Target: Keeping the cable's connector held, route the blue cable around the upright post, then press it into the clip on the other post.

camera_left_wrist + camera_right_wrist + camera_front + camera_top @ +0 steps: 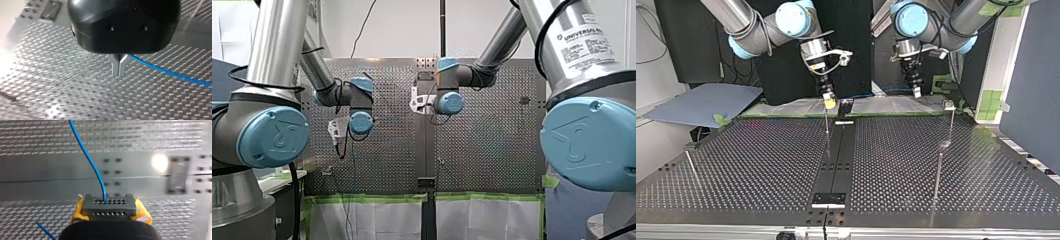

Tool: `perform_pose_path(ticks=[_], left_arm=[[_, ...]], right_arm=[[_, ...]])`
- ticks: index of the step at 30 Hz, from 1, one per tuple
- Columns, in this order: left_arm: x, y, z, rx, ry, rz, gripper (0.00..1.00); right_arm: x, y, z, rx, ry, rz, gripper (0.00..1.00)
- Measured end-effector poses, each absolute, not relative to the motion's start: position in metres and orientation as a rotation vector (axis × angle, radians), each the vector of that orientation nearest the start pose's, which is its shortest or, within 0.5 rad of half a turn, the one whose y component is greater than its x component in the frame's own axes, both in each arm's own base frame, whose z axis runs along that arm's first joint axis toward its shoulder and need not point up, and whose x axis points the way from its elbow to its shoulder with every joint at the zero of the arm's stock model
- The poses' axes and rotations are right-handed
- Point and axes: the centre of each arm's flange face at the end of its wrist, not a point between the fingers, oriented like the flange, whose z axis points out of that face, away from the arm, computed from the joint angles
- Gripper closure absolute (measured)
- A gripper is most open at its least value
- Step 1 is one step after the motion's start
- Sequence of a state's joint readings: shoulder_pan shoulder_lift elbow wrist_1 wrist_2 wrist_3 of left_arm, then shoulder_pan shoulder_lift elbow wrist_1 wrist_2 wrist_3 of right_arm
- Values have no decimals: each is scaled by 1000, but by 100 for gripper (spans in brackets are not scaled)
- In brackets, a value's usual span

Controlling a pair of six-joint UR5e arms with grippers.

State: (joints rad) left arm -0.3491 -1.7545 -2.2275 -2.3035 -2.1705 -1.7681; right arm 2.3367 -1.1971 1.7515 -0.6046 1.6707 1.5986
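Blue cable (87,157) trails free from the connector (109,205) clamped in the right tool (110,214), the left tool (119,73) closed tight beside it; rounding the post (827,125) and the clip (949,105) look undone.

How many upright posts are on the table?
4 in the top view: the middle post by my right pincer, the right post towards the far corner, another on the right nearer the camera, the left post near the table's edge. Others may be hidden.

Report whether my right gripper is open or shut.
Shut on the connector: my right gripper's yellow pads press both its sides.
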Motion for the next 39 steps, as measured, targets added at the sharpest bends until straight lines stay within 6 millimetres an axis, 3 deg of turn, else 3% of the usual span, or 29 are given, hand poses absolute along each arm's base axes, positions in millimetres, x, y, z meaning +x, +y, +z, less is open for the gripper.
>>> perform_pose_path(ticks=[5,9,19,39], left_arm=[[382,-214,223,-373,1490,37,100],[382,-212,241,-368,1480,18,100],[383,-208,298,-371,1432,-55,100],[380,-191,443,-430,1248,-216,100]], right_arm=[[503,-347,306,1551,-796,1802,100],[502,-345,335,1515,-772,1838,100],[507,-343,358,1506,-732,1891,100],[532,-353,427,1405,-725,2090,100]])
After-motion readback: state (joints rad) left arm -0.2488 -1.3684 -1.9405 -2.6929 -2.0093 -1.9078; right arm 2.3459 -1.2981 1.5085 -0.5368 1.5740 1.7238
